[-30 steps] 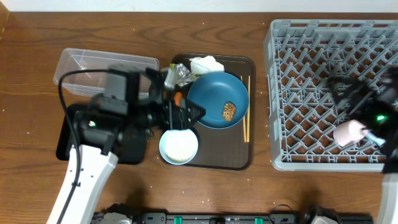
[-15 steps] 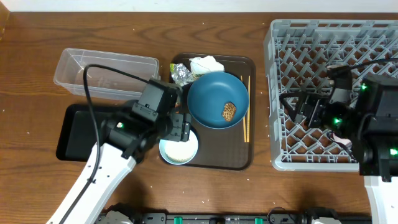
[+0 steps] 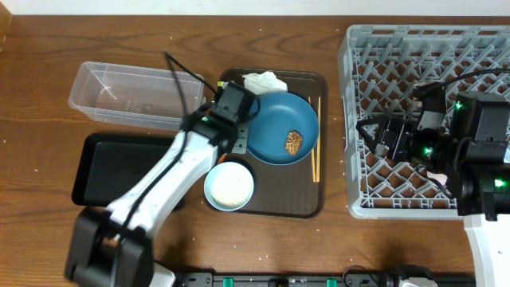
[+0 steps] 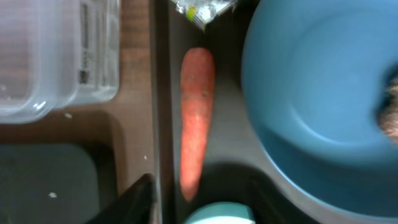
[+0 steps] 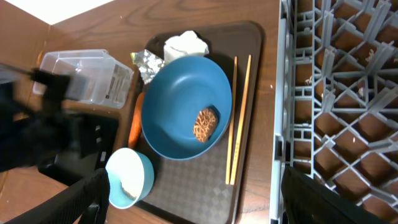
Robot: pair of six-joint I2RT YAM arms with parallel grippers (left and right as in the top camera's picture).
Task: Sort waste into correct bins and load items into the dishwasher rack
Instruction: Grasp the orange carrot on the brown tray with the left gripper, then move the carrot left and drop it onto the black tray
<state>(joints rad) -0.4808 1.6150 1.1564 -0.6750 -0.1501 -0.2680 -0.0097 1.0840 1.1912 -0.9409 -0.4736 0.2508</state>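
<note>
Orange carrot (image 4: 196, 118), dark blue plate (image 3: 271, 119), grey lattice-floored rack (image 3: 351, 119), black tray (image 3: 119, 171), brown wood-grain table (image 3: 48, 48).

Left fingers (image 4: 137, 200) shifted astride carrot (image 4: 196, 118), narrowing.

The clear plastic tub (image 4: 37, 68) at far left carries a white label (image 4: 91, 43) with lines of dark print. It is too blurred to read.

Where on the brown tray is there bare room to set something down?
Near right corner of the tray, bordered by the white bowl, blue plate and chopsticks. The far left is crowded: napkin, foil, carrot, with the left gripper over the carrot.
</note>
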